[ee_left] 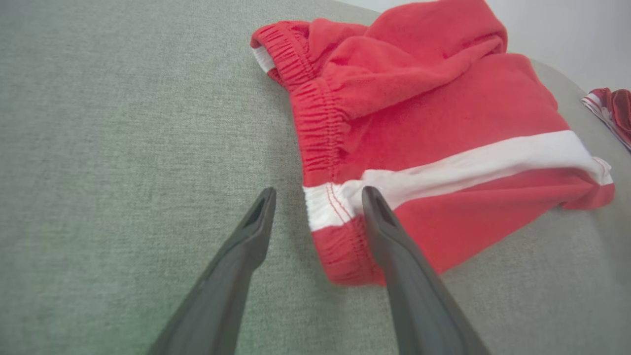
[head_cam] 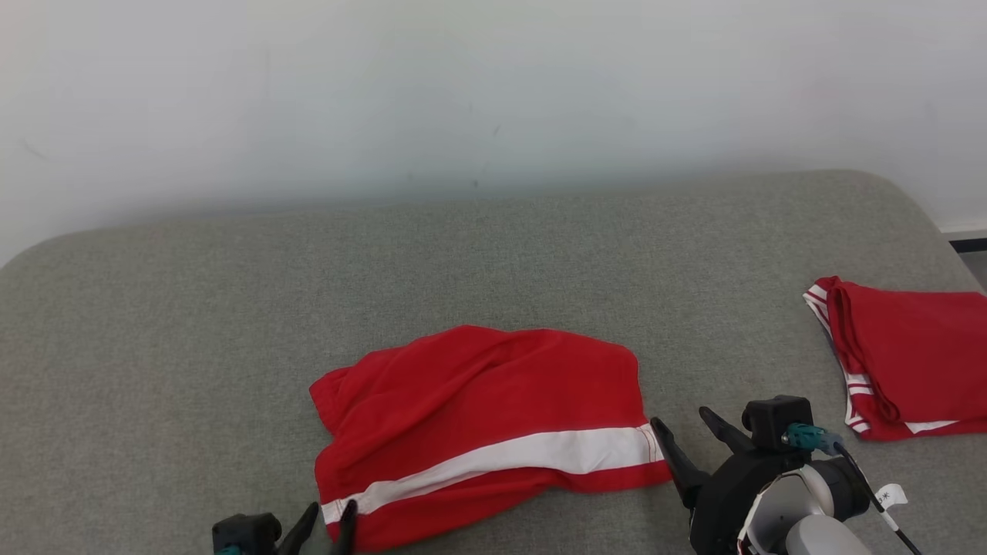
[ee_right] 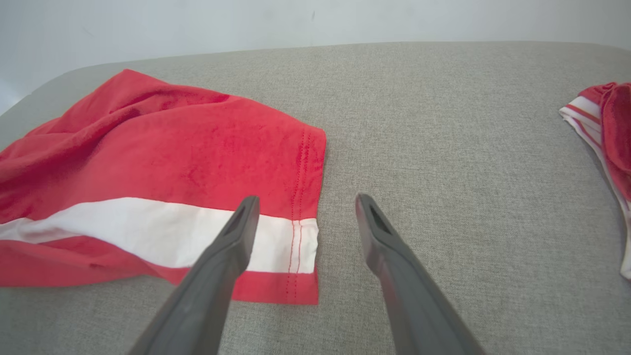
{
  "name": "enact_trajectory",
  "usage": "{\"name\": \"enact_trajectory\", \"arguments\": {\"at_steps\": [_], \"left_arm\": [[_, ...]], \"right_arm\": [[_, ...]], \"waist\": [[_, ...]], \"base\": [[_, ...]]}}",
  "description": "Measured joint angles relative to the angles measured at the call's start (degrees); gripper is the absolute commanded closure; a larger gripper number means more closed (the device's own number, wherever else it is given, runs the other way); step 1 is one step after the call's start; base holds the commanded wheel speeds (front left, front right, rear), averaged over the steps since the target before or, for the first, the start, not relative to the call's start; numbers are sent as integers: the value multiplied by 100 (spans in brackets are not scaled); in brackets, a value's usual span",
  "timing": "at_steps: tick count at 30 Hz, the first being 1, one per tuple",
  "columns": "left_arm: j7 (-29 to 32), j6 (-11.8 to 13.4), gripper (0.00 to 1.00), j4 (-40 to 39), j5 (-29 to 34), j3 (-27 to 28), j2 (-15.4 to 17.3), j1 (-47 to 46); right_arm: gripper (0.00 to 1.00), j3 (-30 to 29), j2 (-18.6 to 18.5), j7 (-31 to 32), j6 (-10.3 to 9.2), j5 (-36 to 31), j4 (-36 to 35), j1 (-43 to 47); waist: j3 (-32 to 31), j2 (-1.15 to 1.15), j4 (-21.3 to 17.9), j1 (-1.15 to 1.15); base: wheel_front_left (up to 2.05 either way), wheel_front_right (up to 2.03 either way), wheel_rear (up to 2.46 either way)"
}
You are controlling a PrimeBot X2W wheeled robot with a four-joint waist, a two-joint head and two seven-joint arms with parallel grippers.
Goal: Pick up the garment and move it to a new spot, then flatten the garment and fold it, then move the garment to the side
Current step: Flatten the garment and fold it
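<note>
Head view: broad grey cushion (head_cam: 493, 254) carrying rumpled red shorts (head_cam: 478, 401), white-striped, near front edge; folded red garment (head_cam: 917, 354) far right, well apart; right gripper (head_cam: 678, 416) spread beside hem; left gripper (head_cam: 331, 506) spread astride waistband corner.

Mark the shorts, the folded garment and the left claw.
shorts (head_cam: 478, 401): head view, on the red cloth near its middle.
folded garment (head_cam: 917, 347): head view, on its red top layer.
left claw (ee_left: 319, 191): left wrist view, midway between its fingertips.
</note>
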Motion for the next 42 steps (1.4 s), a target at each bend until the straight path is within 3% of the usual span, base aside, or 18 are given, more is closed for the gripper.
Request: {"name": "enact_trajectory", "arguments": {"at_steps": [2, 17, 30, 31, 32, 34, 35, 36, 42], "left_arm": [[0, 0, 100, 24, -47, -41, 38, -35], [-144, 1, 100, 115, -133, -305, 113, -203], [-244, 0, 100, 230, -178, -411, 126, -313], [-254, 0, 100, 233, -187, -416, 130, -316], [-260, 0, 100, 237, -215, -422, 131, -316], [-261, 0, 100, 248, -232, -437, 133, -317], [-267, 0, 100, 252, -237, -445, 132, -318], [-268, 0, 100, 256, -249, -449, 133, -318], [-444, 4, 100, 233, -290, -426, 144, -335]], "right_arm": [[0, 21, -16, -8, 0, 23, 73, -31], [0, 238, 78, 662, 0, 437, 717, -421], [0, 430, 168, 839, 0, 799, 924, -565], [33, 431, 169, 844, 0, 814, 943, -571], [49, 430, 171, 860, 0, 823, 970, -580], [61, 423, 174, 910, 0, 831, 1035, -588], [74, 420, 177, 910, 0, 834, 1056, -589], [100, 420, 179, 910, 0, 840, 1071, -596], [100, 371, 165, 611, 0, 855, 975, -714]], "waist": [[25, 0, 1, 0], [260, 0, 79, 0], [329, 0, 206, 0], [333, 0, 208, 0], [334, 0, 208, 0], [340, 0, 208, 0], [343, 0, 207, 0], [345, 0, 204, 0], [339, 0, 186, 0]], "base": [[0, 0, 0], [0, 0, 0], [0, 0, 0], [0, 0, 0], [0, 0, 0], [0, 0, 0], [0, 0, 0], [0, 0, 0], [0, 0, 0]]}}
